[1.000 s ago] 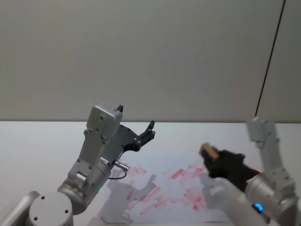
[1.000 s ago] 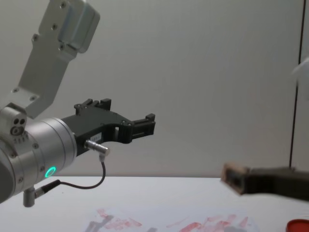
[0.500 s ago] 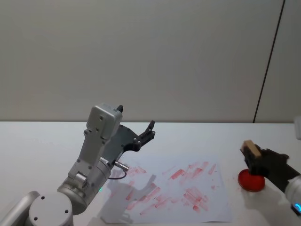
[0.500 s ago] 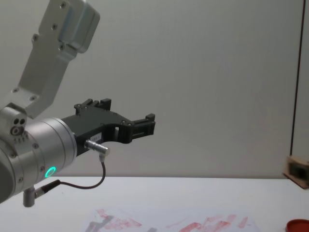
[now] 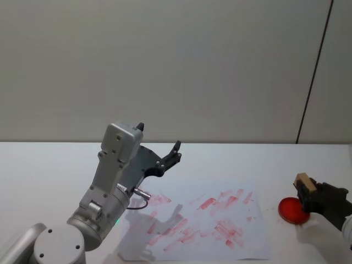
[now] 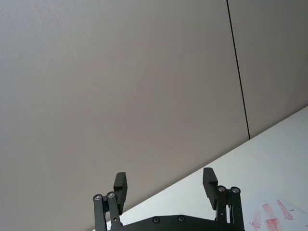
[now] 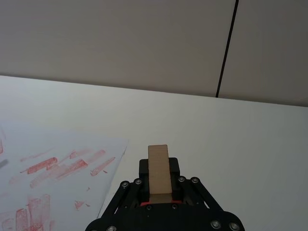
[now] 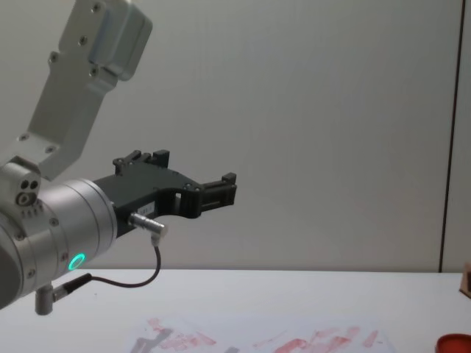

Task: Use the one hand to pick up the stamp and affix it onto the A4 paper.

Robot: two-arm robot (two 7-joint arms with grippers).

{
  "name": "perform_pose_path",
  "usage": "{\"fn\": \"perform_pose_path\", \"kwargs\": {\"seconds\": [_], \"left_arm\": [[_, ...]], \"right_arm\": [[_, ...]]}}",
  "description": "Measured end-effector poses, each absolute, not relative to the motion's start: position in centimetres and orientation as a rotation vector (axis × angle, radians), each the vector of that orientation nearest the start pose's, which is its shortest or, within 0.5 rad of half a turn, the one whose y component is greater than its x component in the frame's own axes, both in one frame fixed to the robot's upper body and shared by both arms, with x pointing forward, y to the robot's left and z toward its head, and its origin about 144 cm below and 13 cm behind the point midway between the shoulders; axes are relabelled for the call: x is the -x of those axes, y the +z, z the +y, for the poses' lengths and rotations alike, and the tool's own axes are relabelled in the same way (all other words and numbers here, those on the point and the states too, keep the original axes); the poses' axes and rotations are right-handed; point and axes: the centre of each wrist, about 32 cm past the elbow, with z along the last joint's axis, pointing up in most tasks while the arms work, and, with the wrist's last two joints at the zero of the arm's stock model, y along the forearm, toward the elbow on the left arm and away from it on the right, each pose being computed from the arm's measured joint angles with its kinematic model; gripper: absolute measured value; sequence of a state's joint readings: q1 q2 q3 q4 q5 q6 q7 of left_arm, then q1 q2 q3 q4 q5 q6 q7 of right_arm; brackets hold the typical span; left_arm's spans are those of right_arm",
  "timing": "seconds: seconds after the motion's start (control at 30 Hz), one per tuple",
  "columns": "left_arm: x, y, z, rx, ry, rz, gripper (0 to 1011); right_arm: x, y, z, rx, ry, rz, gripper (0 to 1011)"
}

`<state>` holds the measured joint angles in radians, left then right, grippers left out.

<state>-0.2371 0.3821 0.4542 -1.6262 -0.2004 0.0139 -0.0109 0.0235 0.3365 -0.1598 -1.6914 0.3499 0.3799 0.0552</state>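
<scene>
My right gripper (image 5: 308, 191) is shut on the stamp (image 5: 303, 181), a small tan wooden block, at the table's right side. It hangs just above the red round ink pad (image 5: 292, 211), apart from it. In the right wrist view the stamp (image 7: 158, 166) stands upright between the black jaws of the right gripper (image 7: 159, 182). The A4 paper (image 5: 204, 226), white with many red marks, lies flat at mid-table, to the left of the stamp. My left gripper (image 5: 175, 152) is raised above the paper's left side, open and holding nothing; its fingers (image 6: 120, 185) stand wide apart.
The white table (image 5: 49, 170) stretches wide to the left and behind the paper. A plain wall (image 5: 176, 66) rises behind it. In the chest view the left gripper (image 8: 219, 190) is high over the paper (image 8: 257, 341), and the ink pad (image 8: 453, 344) sits at the lower right corner.
My right gripper has carried the stamp to the right, from above the paper's right part to above the ink pad. The left arm has not moved.
</scene>
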Motion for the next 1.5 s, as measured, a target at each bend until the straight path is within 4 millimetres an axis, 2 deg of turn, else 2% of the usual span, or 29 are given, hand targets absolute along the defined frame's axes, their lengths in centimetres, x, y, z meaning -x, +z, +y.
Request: {"fn": "perform_pose_path", "kwargs": {"seconds": [0.77, 1.0, 1.03, 1.07, 1.17, 1.2, 1.3, 1.47, 1.5], "left_arm": [[-49.2, 120.4, 19.8, -0.061, 1.124, -0.268, 1002], [-49.2, 120.4, 19.8, -0.061, 1.124, -0.268, 1002], [-49.2, 120.4, 19.8, -0.061, 1.124, -0.268, 1003], [-49.2, 120.4, 19.8, -0.061, 1.124, -0.268, 1002], [-49.2, 120.4, 19.8, -0.061, 1.124, -0.268, 1003], [-49.2, 120.4, 19.8, -0.061, 1.124, -0.268, 1003], [-49.2, 120.4, 19.8, -0.061, 1.124, -0.268, 1002], [-49.2, 120.4, 19.8, -0.061, 1.124, -0.268, 1002], [-49.2, 120.4, 19.8, -0.061, 1.124, -0.268, 1002]], "right_arm": [[-47.2, 116.4, -26.4, 0.321, -1.303, 0.227, 233], [-47.4, 116.3, -26.4, 0.330, -1.300, 0.228, 437], [-47.4, 116.2, -26.4, 0.333, -1.299, 0.228, 559], [-47.4, 116.2, -26.4, 0.334, -1.299, 0.228, 559], [-47.5, 116.1, -26.4, 0.336, -1.298, 0.229, 704], [-47.5, 116.1, -26.4, 0.336, -1.298, 0.229, 704], [-47.5, 116.1, -26.4, 0.337, -1.298, 0.229, 815], [-47.5, 116.1, -26.4, 0.339, -1.297, 0.229, 950], [-47.5, 116.1, -26.4, 0.340, -1.297, 0.229, 950]]}}
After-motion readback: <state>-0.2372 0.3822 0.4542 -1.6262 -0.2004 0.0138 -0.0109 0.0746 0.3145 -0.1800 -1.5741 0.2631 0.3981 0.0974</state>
